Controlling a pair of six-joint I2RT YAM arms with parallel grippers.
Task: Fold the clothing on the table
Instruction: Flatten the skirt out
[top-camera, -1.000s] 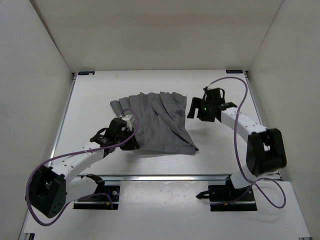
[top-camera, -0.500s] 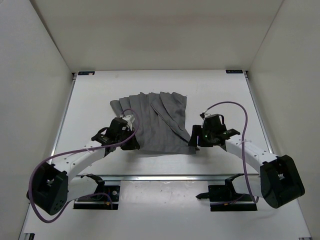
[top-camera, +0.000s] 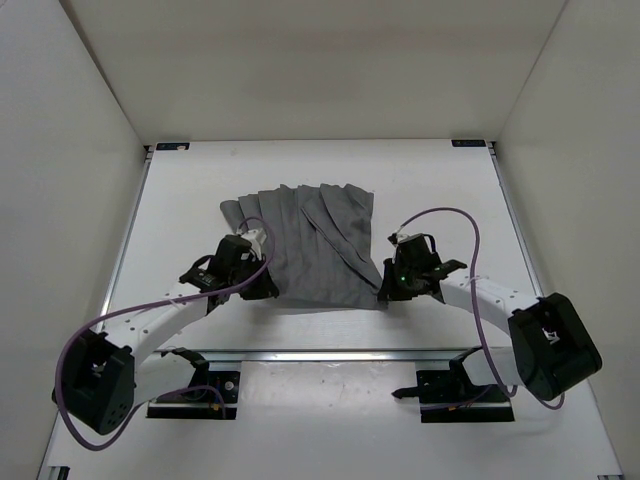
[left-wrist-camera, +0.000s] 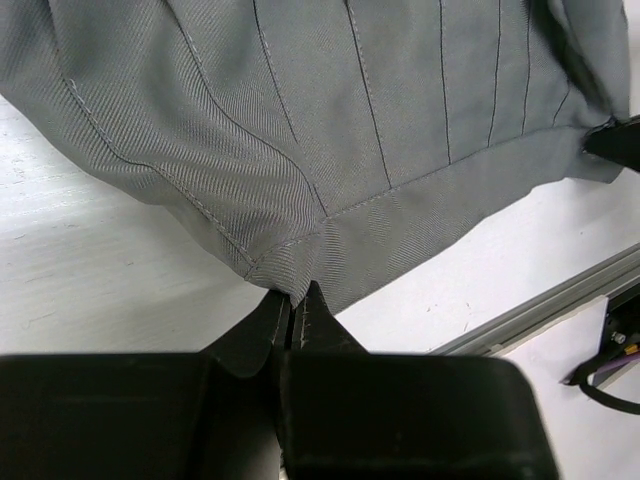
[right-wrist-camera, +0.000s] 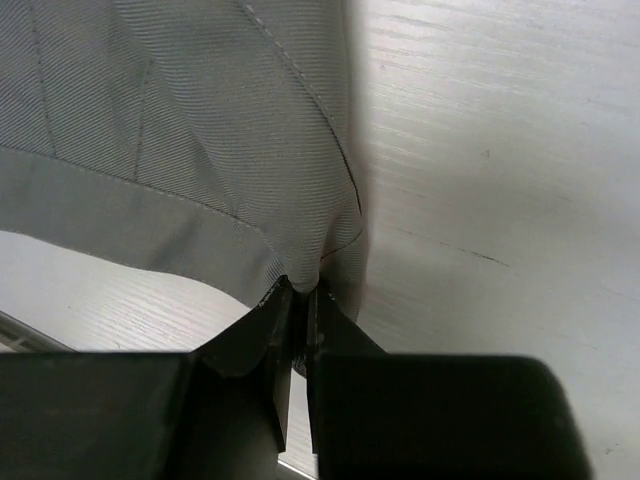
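The clothing (top-camera: 318, 240) is a grey pleated garment lying in the middle of the white table (top-camera: 180, 200). My left gripper (top-camera: 268, 290) is shut on the clothing's near left corner; in the left wrist view its jaws (left-wrist-camera: 298, 298) pinch the stitched hem (left-wrist-camera: 400, 210). My right gripper (top-camera: 385, 290) is shut on the near right corner; the right wrist view shows the fabric (right-wrist-camera: 200, 150) bunched between the closed gripper tips (right-wrist-camera: 298, 288). The near edge of the clothing hangs slightly raised between the two grippers.
A metal rail (top-camera: 330, 353) runs along the table's near edge, on the near side of both grippers. White walls (top-camera: 70, 120) stand on the left, right and far sides. Purple cables (top-camera: 455, 215) loop over both arms.
My right arm swung from beside the clothing's far right edge down to the near right corner and shut on it. The left gripper stayed shut on its corner.
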